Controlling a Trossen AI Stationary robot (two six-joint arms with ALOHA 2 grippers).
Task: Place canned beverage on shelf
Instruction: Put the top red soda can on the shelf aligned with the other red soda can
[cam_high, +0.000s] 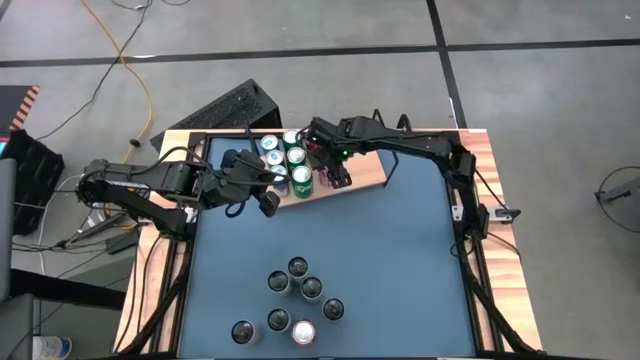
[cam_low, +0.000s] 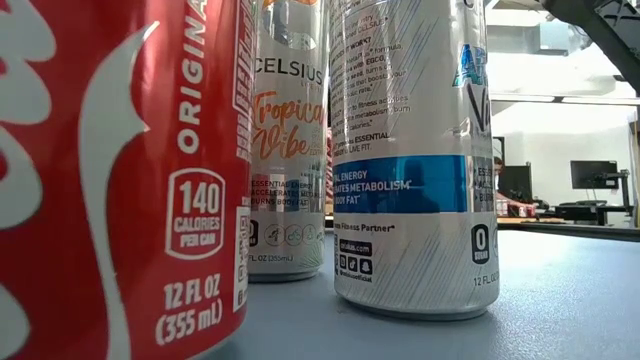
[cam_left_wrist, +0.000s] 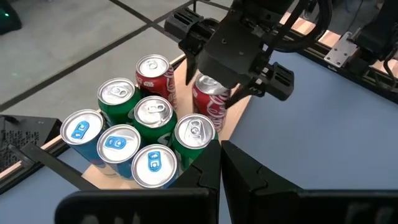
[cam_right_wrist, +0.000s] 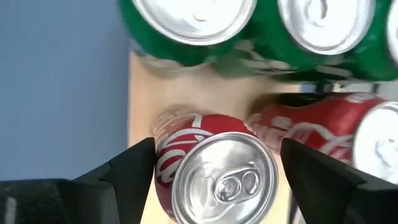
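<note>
Where the wooden shelf (cam_high: 370, 172) lies along the far edge of the blue bench (cam_high: 400, 260), its left half is covered by a cluster of cans and by both arms, so only its bare right part shows from above.

Cans on the shelf: blue-topped cans (cam_left_wrist: 118, 144), green cans (cam_left_wrist: 153, 113) and a red can (cam_left_wrist: 153, 70) at the back, packed touching one another. One more red can (cam_right_wrist: 214, 171) is held over the wood just beside the cluster, at its right end.

Right gripper (cam_right_wrist: 214, 180): directly over this red can, fingers (cam_right_wrist: 127, 171) on either side, gripping it. In the left wrist view the gripper's black body hides part of the can's silver top; its red side (cam_left_wrist: 210, 106) shows.

Left gripper (cam_left_wrist: 219, 168): closed, holding nothing, hovering over the bench just in front of the cluster's left part.

Loose cans: seven (cam_high: 298, 267) grouped near the bench's front edge, well apart from the shelf. From above, only their lids can be read. The low view is nearly filled by three of them: a red can (cam_low: 120, 180) cut off at the left and top, a pale can (cam_low: 288, 150) behind it, and a white-and-blue can (cam_low: 415, 160). The shelf and both grippers are hidden from that view.
</note>
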